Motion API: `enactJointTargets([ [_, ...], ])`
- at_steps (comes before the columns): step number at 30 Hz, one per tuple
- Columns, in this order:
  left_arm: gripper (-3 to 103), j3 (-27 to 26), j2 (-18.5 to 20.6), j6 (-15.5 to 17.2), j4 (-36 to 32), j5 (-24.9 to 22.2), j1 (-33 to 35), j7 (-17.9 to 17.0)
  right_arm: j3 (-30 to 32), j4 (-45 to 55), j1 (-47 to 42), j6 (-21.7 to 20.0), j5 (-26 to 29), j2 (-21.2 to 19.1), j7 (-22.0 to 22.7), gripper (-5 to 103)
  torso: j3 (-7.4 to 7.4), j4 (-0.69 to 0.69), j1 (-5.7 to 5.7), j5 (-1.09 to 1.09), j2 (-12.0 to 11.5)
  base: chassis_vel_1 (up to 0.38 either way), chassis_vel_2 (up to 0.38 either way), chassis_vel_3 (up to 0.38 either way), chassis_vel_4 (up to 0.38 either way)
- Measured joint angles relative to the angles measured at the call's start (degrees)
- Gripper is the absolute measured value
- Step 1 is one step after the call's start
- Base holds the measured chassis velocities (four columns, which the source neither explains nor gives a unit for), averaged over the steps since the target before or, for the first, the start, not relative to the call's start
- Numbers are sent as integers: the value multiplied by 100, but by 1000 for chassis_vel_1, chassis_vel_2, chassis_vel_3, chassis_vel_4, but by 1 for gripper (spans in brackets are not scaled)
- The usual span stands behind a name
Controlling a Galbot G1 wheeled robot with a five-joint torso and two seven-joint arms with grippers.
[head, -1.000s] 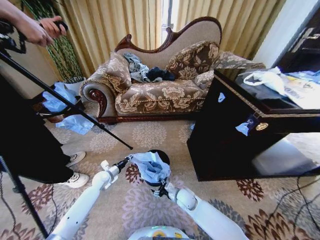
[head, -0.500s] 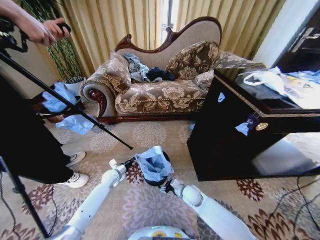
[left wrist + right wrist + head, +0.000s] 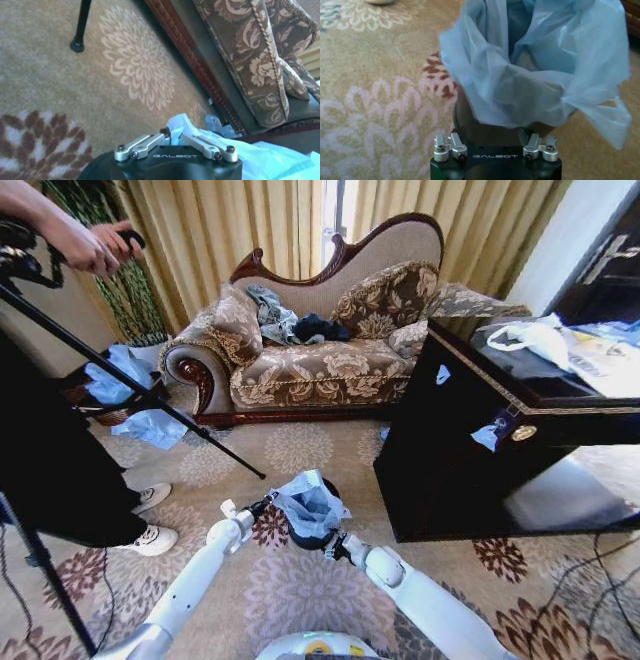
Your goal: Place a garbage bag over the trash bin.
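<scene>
Counted on the patterned carpet [image 3: 300,450], near the robot's base: one small black cylindrical trash bin [image 3: 297,537], upright, between the carved upholstered sofa [image 3: 320,360] on the far side and the robot on the near side, just left of the near corner of the dark wooden cabinet [image 3: 450,460].

Counted in and over the bin's mouth: one thin, pale blue, see-through plastic garbage bag [image 3: 308,506]. Mouth of the bag open upward, crumpled, standing above the rim. In the right wrist view, plastic [image 3: 535,75] draped over the near rim and partway down the dark wall [image 3: 470,122], with one loose flap hanging lower at one side. A strip of dark rim left bare at the far right in the head view.

Grippers at work, counted: two.
- Left gripper [image 3: 268,502]: at the left edge of the bag, level with the bin's top. Seen in the left wrist view [image 3: 170,134] pinched closed on a fold of the pale blue plastic [image 3: 175,123].
- Right gripper [image 3: 328,544]: low at the near right side of the bin, gripping its wall. Seen in the right wrist view [image 3: 492,147] partly open, clamped on the bin, its wall between the two sides.

Elsewhere, counted: two darker blue plastic sheets [image 3: 118,370] [image 3: 150,428] on the far left; one white plastic bag [image 3: 535,335] on the cabinet top; one black tripod leg [image 3: 150,395] slanting across the left.
</scene>
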Motion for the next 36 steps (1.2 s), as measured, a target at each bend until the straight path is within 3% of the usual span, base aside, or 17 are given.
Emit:
enactJointTargets([
  [10, 0, 60, -115, -42, -87, 176, -64, -1, 206, 174, -62, 100, -418, -94, -93, 67, 0, 0, 0, 1, 0, 0, 0, 0, 0],
  [18, 0, 44, -120, -56, -101, 184, -39, -2, 582, 884, -459, 179, -430, -608, -137, 74, 0, 0, 0, 0, 0, 0, 0, 0, 0],
  [21, 0, -82, -80, -57, -169, 180, 57, 0, 827, 1212, -595, 353, -540, -844, -123, 89, 0, -2, -1, -1, 0, 0, 0, 0, 0],
  [25, 0, -178, -53, -63, -251, 179, 157, 0, 1065, 1470, -651, 453, -641, -908, -63, 94, 0, 3, -1, 4, 0, 0, 0, 0, 0],
  [27, 0, -194, -51, -65, -300, 180, 193, -1, 1260, 1786, -726, 479, -613, -980, 120, 99, 0, 1, -1, -4, 0, 0, 0, 0, 0],
  [31, 0, -195, -51, -65, -307, 180, 200, -1, 1185, 2049, -677, 488, -480, -932, 404, 100, 0, -2, -1, -2, 0, 0, 0, 0, 0],
  [36, 0, -181, -40, -66, -306, 179, 224, -1, 631, 1683, -362, 589, -495, -360, 797, 100, 0, 0, -1, -1, 0, 0, 0, 0, 0],
])
